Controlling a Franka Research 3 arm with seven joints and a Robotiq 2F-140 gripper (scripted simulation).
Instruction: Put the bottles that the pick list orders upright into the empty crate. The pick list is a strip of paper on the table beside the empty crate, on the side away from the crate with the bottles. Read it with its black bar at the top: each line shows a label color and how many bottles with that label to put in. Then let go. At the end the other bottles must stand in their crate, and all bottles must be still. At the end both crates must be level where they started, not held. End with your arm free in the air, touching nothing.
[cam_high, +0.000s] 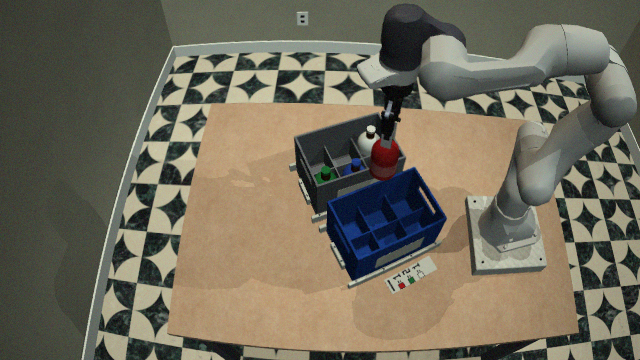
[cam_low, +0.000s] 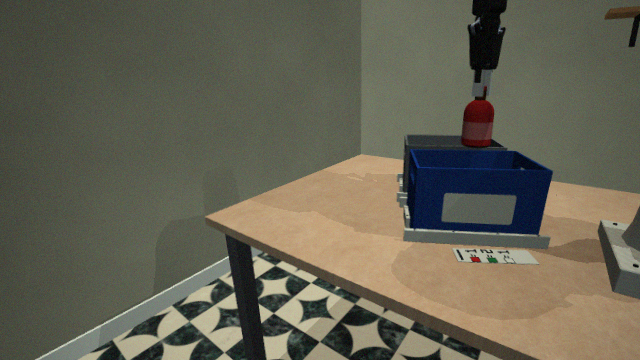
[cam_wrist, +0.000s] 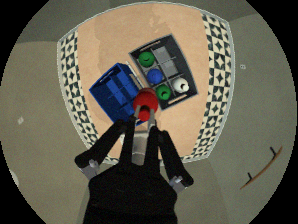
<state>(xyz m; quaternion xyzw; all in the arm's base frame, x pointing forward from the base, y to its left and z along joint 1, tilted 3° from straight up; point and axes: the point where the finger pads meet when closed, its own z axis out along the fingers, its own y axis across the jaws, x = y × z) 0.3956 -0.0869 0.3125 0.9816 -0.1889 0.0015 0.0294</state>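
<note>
Hanging upright from the gripper (cam_high: 388, 134), clamped by its neck, a red bottle (cam_high: 384, 158) is held in the air above the edge where the gray crate (cam_high: 306, 161) meets the blue crate (cam_high: 390, 255). Gray crate holds a white-label bottle (cam_high: 367, 140), a blue-cap bottle (cam_high: 355, 165) & two green-cap bottles (cam_high: 325, 174) in separate cells; blue crate's cells hold nothing. Pick list strip (cam_high: 411, 275) lies on the table (cam_high: 250, 260) just beside the blue crate, w/ red, green & white marks.

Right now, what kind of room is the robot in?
Probably a plain workroom: a wooden table on a checkered floor, two bottle crates, and grey walls with a hook rack and a wall socket.
</note>
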